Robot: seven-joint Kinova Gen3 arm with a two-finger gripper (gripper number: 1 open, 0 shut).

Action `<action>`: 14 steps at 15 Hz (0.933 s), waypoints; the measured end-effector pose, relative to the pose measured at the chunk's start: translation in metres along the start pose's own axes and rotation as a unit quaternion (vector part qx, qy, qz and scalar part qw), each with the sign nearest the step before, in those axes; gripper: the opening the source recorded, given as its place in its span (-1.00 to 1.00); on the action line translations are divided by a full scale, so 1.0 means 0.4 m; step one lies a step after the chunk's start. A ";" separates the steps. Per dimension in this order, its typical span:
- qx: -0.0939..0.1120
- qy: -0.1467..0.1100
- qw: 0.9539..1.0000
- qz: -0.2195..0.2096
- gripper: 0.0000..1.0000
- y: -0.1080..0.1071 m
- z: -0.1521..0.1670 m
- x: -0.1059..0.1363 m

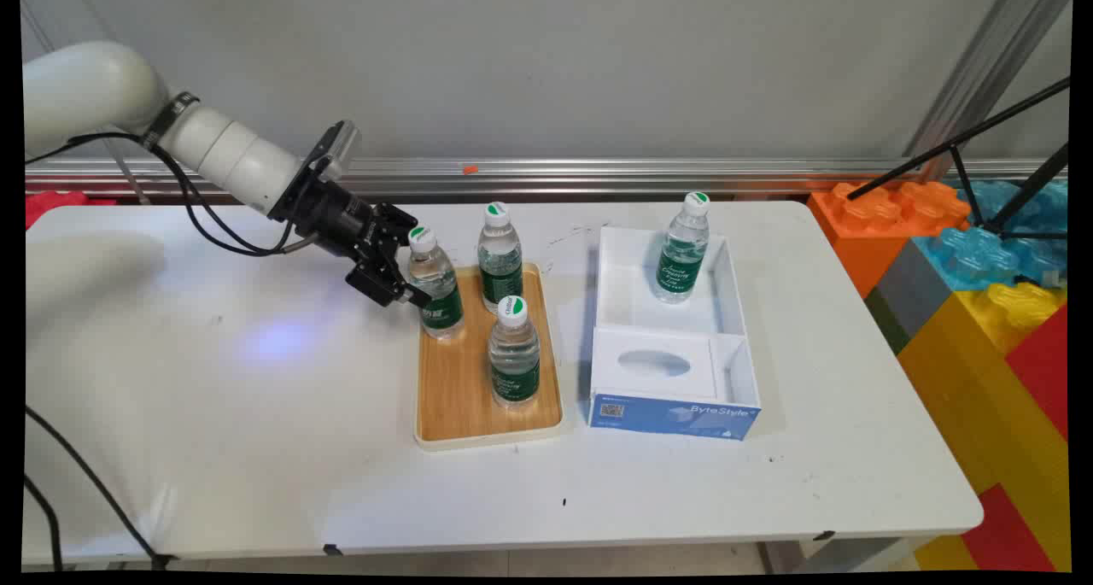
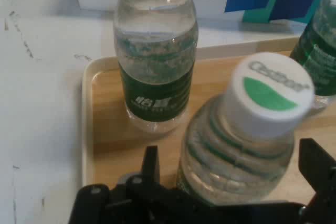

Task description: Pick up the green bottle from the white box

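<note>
My hand (image 1: 408, 279) was at the left side of the wooden tray (image 1: 457, 397), and its two fingers stood on either side of the nearest bottle (image 1: 435, 286). In the hand view this bottle (image 2: 241, 145) filled the space between my fingers (image 2: 151, 165), with its white and green cap (image 2: 270, 93) toward the camera. The fingers were fully open and did not press on it but only stood around it.

The bottle stood upright on the tray near its left rim. Behind it, on the same tray, stood a second bottle (image 1: 499, 260), whose top was cut off at the upper edge of the hand view. A third bottle (image 1: 514, 354) stood nearer to the front of the tray; in the hand view only a green piece of it showed at the right edge.

To the right of the tray, just beside it, lay a white box (image 1: 734, 312) with compartments. A fourth bottle (image 1: 683, 252) stood upright in its far compartment. A blue and white tissue box (image 1: 675, 418) sat in the near part; its small print was hard to read.

All these things were on the white desk (image 1: 256, 448). Coloured block shapes (image 1: 982, 252) stood beyond the desk's right end.
</note>
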 end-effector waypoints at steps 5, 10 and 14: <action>0.007 -0.015 1.000 -0.026 1.00 -0.002 -0.026 0.016; 0.027 -0.088 0.991 -0.096 1.00 0.037 -0.078 0.057; 0.042 -0.122 0.980 -0.151 1.00 0.124 -0.152 0.184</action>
